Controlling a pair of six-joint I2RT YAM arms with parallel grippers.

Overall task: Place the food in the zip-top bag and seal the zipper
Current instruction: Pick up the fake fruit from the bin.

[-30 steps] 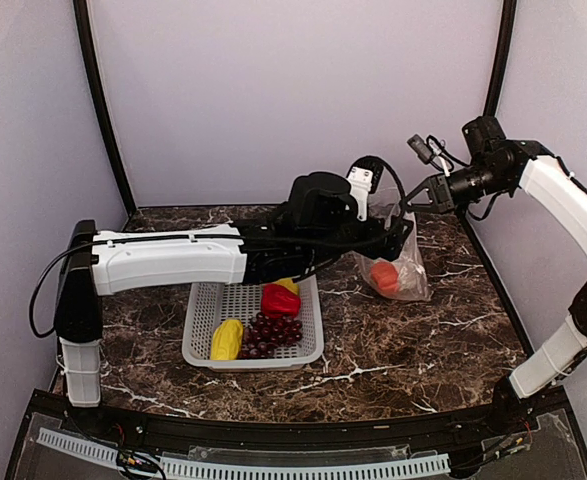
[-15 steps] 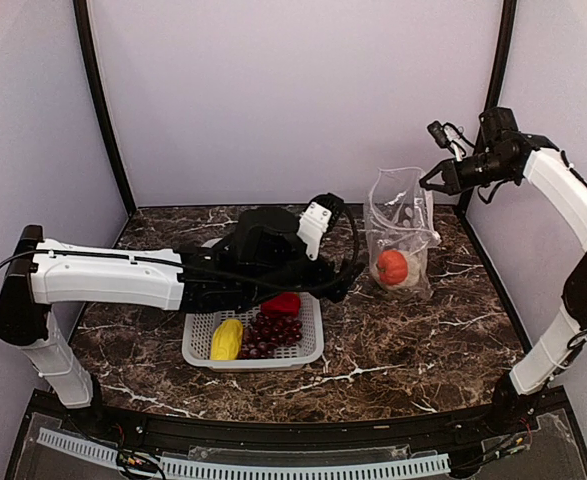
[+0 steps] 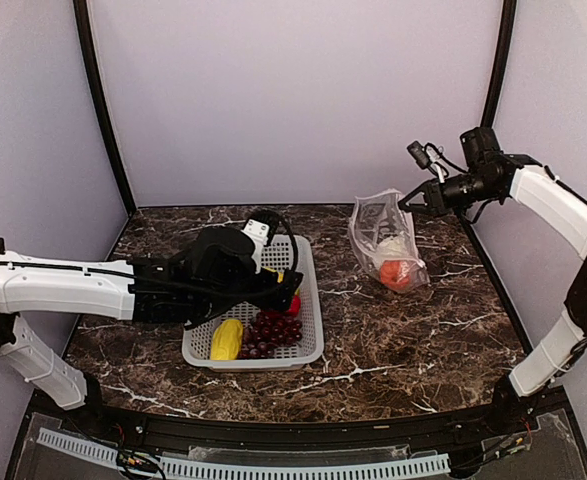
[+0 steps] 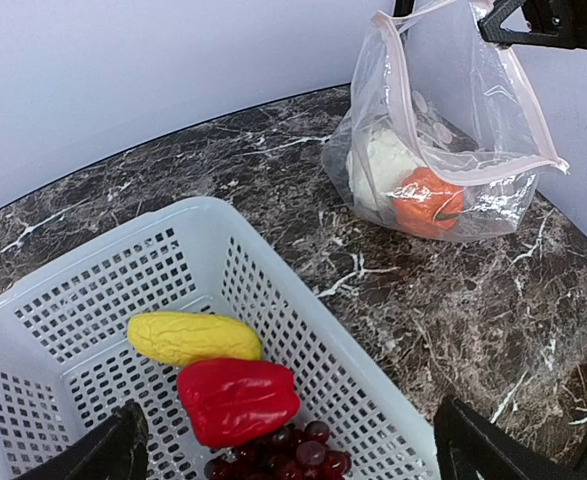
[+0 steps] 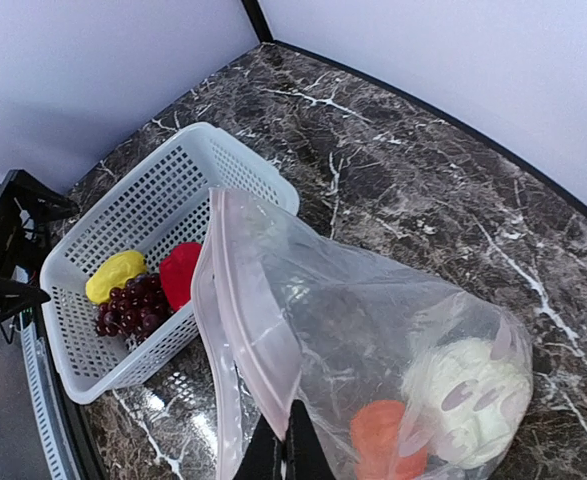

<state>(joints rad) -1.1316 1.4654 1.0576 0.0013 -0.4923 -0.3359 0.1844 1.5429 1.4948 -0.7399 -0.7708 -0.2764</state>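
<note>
Looking down from above first: finding the left gripper (image 3: 281, 288) low over the white basket (image 3: 311, 310) at centre left of the frame, jaws spread wide and empty. Counting a yellow piece (image 3: 226, 339), the grape bunch (image 3: 268, 332) and a sliver of red pepper (image 3: 294, 303) inside that basket. Catching, at upper right, the right gripper (image 3: 410, 197) clenched on the top edge of the zip-top bag (image 3: 376, 225), bag bottom resting on the marble table (image 3: 443, 330), tomato (image 3: 396, 273) and cauliflower (image 3: 394, 247) already inside.

Switching to the left wrist: seeing both fingers (image 4: 108, 455) far apart at the bottom corners, gripping nothing. Picking out a second yellow piece (image 4: 193, 337) touching the pepper, grapes just below, all in the basket. Noting the bag at upper right, mouth gaping, pinkish zipper (image 4: 526, 97) unsealed.

Moving to the right wrist: watching closed fingertips at the bottom edge pinch the bag's rim by the zipper strip. Finding tomato and cauliflower side by side at lower right, and the basket with pepper, grapes and one yellow piece at centre left.
</note>
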